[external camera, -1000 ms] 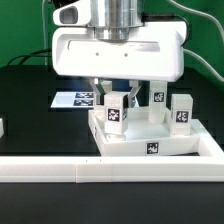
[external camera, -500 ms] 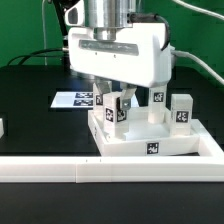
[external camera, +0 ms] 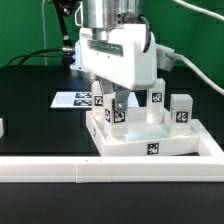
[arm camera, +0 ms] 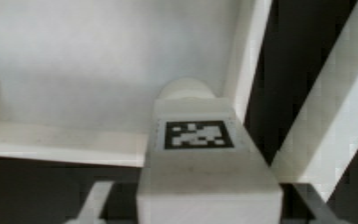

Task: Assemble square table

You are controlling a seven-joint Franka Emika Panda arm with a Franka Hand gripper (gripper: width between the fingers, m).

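Observation:
The white square tabletop (external camera: pixel 125 150) lies socket side up against the border wall, with a tag on its front side. My gripper (external camera: pixel 116 106) is shut on a white tagged leg (external camera: pixel 116 116) that stands upright in the tabletop's front corner at the exterior view's left. Three more tagged legs stand upright in the other corners, two at the back (external camera: pixel 156 100) and one at the right (external camera: pixel 181 111). In the wrist view the held leg (arm camera: pixel 197 150) fills the middle between my fingers (arm camera: pixel 105 200), with the tabletop's inner face (arm camera: pixel 87 100) behind it.
The long white L-shaped border wall (external camera: pixel 100 168) runs along the front and up the exterior view's right. The marker board (external camera: pixel 72 100) lies flat behind the tabletop at the left. A small white part (external camera: pixel 2 127) shows at the left edge.
My gripper hand has turned about its vertical axis, still shut on the leg in the same corner. The tabletop and the other legs have shifted slightly.

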